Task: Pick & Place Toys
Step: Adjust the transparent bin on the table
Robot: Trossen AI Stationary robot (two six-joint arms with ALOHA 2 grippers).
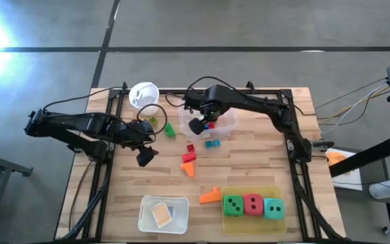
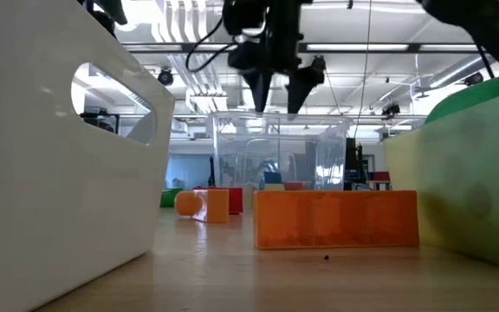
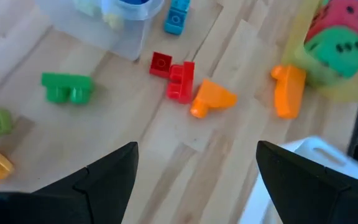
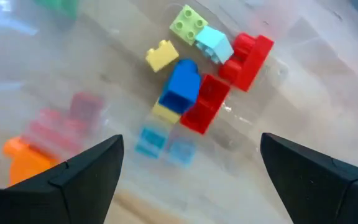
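My right gripper (image 1: 196,125) hangs open above the clear plastic tub (image 1: 223,129), nothing between its fingers (image 4: 86,177). In the tub lie blue (image 4: 180,87), red (image 4: 247,53), yellow (image 4: 160,56) and light green (image 4: 188,22) blocks. My left gripper (image 1: 145,156) is open over bare table left of the loose toys: a green block (image 3: 67,87), red blocks (image 3: 176,78), an orange block (image 3: 210,99) and another orange one (image 3: 288,90). Green (image 1: 233,205), red (image 1: 253,203) and teal (image 1: 273,208) dice sit in a yellowish tray (image 1: 252,225) at the near right.
A white cup (image 1: 143,93) stands at the far left, with a few loose small blocks beside it. A white container (image 1: 162,213) holding a flat tile sits near the front edge. Two light blue blocks (image 1: 212,144) lie just in front of the tub.
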